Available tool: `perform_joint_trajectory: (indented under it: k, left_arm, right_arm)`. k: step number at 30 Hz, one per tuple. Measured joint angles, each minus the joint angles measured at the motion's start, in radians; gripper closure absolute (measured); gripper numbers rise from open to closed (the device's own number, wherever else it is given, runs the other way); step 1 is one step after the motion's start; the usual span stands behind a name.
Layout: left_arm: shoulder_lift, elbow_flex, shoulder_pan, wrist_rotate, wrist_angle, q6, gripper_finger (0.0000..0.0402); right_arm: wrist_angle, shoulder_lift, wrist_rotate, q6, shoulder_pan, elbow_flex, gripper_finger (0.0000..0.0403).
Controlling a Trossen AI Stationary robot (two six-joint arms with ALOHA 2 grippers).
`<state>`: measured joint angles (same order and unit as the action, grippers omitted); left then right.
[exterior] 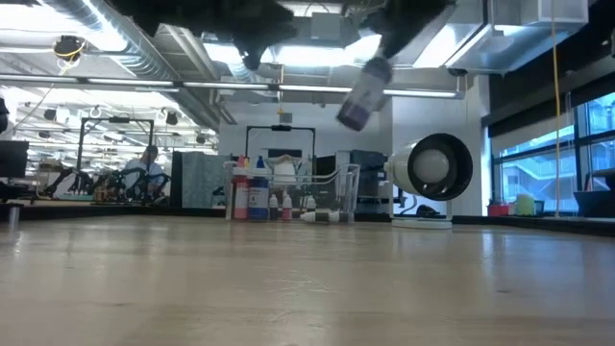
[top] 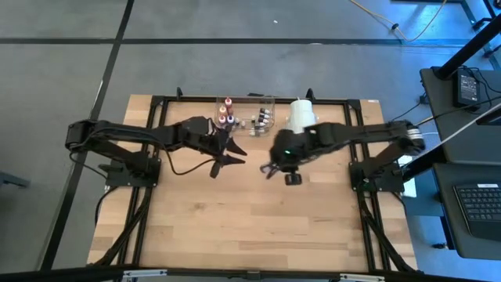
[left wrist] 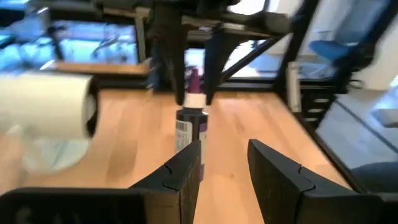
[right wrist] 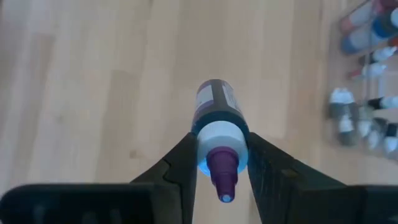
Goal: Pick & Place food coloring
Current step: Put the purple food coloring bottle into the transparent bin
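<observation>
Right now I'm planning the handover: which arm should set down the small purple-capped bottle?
Right: the right gripper is shut on the purple-capped bottle, above the wooden table. The left gripper is open, empty.

Robotics lab (more robot arms [exterior: 72,178] behind)

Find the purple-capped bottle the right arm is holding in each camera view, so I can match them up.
High view: not discernible under the right gripper, centre.
Low view: purple-capped bottle tilted in the air, upper middle.
Left wrist view: hanging at centre.
Right wrist view: centre, between the fingers.
Shared landmark: white cylinder.
</observation>
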<state>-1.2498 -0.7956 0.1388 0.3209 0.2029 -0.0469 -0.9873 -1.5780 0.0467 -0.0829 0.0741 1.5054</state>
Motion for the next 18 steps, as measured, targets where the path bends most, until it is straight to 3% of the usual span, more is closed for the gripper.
perform_joint_trajectory:
  k: [6, 10, 18]
  left_arm:
    - [0.038, 0.0, 0.0, -0.249, -0.141, -0.037, 0.0274]
    - [0.045, 0.0, 0.0, -0.419, -0.209, -0.053, 0.0274]
    - [0.045, 0.0, 0.0, -0.465, -0.273, -0.072, 0.0274]
  right_arm:
    - [-0.117, -0.236, 0.0, -0.113, -0.033, 0.234, 0.0285]
    - [-0.203, -0.389, -0.078, -0.189, -0.035, 0.364, 0.0285]
    - [-0.245, -0.57, -0.101, -0.243, -0.035, 0.477, 0.0285]
